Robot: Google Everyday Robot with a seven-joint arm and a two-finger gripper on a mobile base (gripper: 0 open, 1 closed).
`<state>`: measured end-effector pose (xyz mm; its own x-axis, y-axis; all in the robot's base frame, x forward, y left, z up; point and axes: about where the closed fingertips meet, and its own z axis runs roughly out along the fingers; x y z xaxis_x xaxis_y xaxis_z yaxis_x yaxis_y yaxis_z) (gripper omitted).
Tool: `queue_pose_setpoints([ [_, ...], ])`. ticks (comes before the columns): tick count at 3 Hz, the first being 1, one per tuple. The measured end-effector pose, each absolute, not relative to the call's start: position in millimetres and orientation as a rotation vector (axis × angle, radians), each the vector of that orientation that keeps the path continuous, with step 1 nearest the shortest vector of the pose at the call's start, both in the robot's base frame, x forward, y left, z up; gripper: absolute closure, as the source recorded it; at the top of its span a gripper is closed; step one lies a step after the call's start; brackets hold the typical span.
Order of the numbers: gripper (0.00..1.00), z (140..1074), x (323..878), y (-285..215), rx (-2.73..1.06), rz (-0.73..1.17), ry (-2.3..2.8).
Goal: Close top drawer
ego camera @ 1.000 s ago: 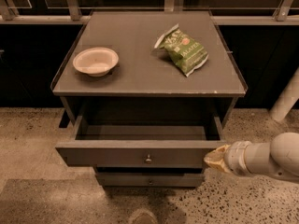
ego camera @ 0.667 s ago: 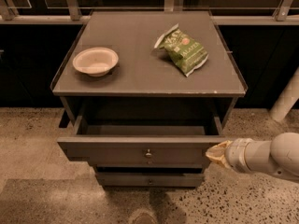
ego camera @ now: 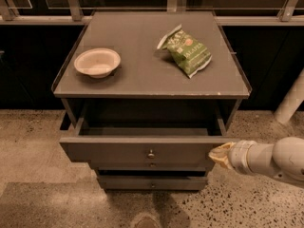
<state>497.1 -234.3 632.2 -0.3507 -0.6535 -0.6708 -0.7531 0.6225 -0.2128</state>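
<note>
The top drawer (ego camera: 118, 148) is a wide dark-grey front with a small round metal knob (ego camera: 151, 154) at its centre. It stands pulled out from the grey cabinet (ego camera: 142, 82), and its inside looks empty. My gripper (ego camera: 219, 155) comes in from the right on a white arm. Its tan tip is at the right end of the drawer front, touching or nearly touching it.
A white bowl (ego camera: 97, 62) and a green chip bag (ego camera: 188, 50) lie on the cabinet top. Two narrower drawer fronts (ego camera: 152, 181) sit below the top drawer. A white post (ego camera: 290, 101) stands at the right. The floor is speckled stone.
The drawer front has moved slightly back toward the cabinet, and my gripper has followed it at its right end.
</note>
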Motion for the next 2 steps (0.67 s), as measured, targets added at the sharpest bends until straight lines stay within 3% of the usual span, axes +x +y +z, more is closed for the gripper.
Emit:
queue_pose_setpoints([
  [2,1.0,614,538,-249,-1.026,0.116,2.075],
])
